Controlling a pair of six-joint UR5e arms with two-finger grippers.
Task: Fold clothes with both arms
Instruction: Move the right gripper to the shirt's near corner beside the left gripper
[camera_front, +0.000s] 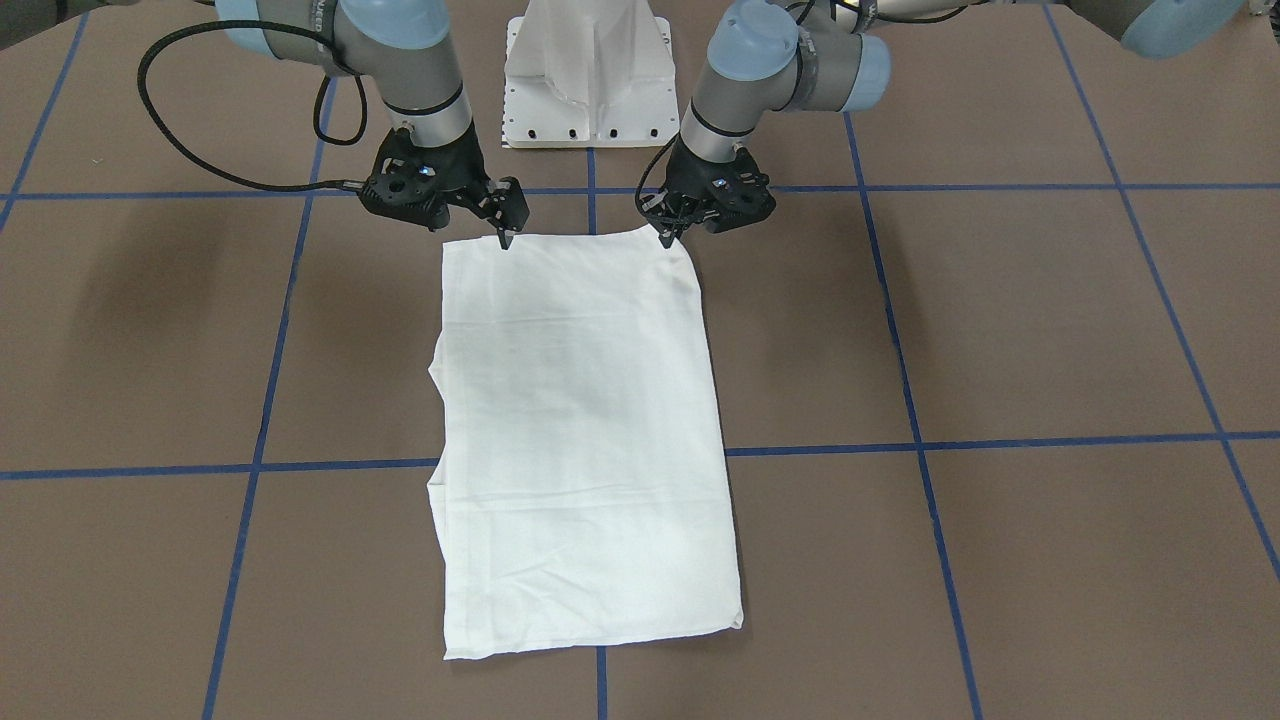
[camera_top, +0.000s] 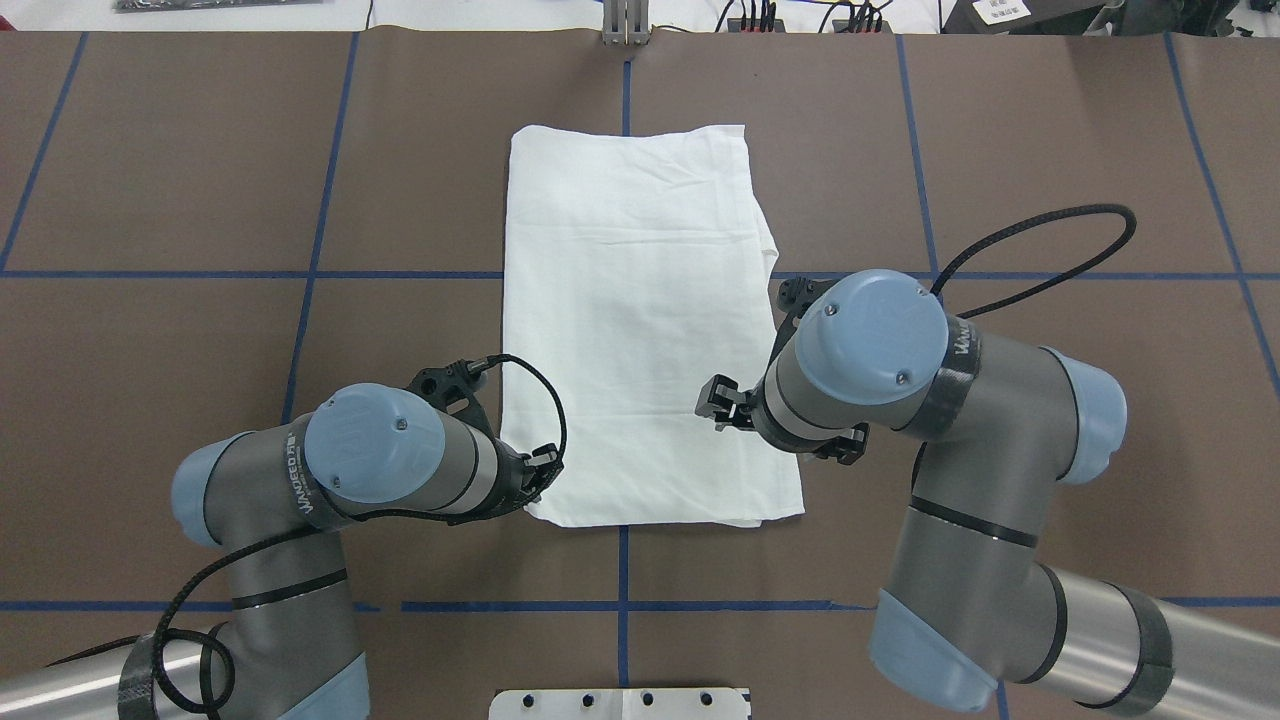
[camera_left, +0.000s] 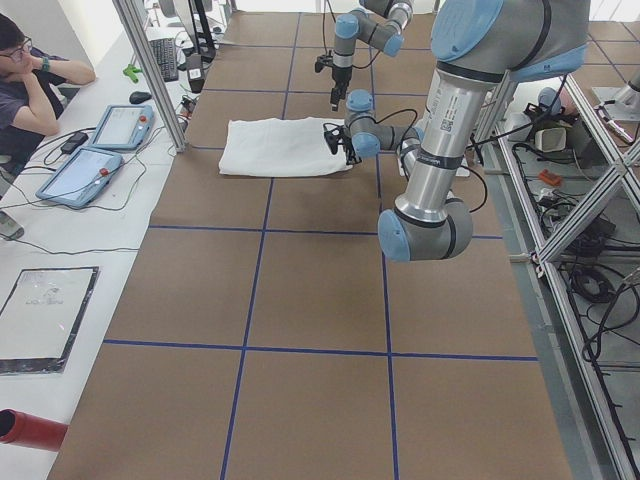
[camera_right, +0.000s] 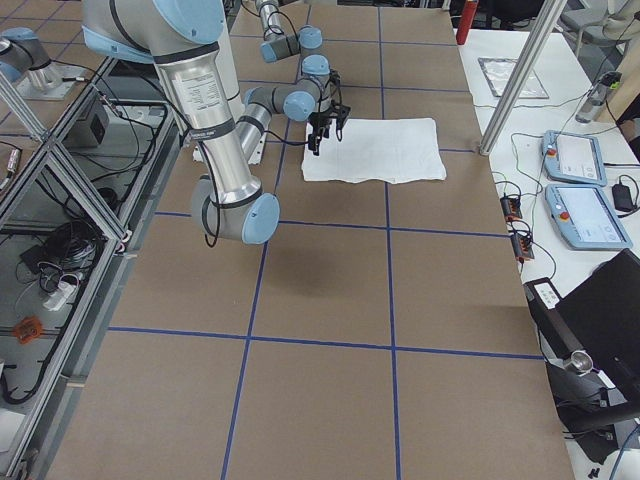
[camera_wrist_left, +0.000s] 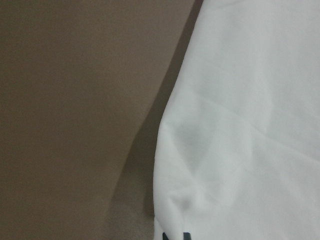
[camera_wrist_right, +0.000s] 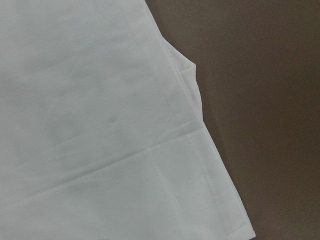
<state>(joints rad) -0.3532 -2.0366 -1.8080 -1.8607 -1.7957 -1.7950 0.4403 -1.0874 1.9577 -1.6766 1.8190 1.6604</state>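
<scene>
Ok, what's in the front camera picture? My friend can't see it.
A folded white shirt lies as a long rectangle on a brown table with blue tape lines. At the top, the right hand and left hand each point down at one corner of it.

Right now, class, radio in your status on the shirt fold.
Grippers: left gripper and right gripper at robot-side edge of shirt, left closed on it, right open. Folded flat, rectangular. Behind them white pedestal, apart from it.

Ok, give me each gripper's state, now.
Left gripper: closed on a corner of the shirt.
Right gripper: at the shirt's edge; open.
</scene>
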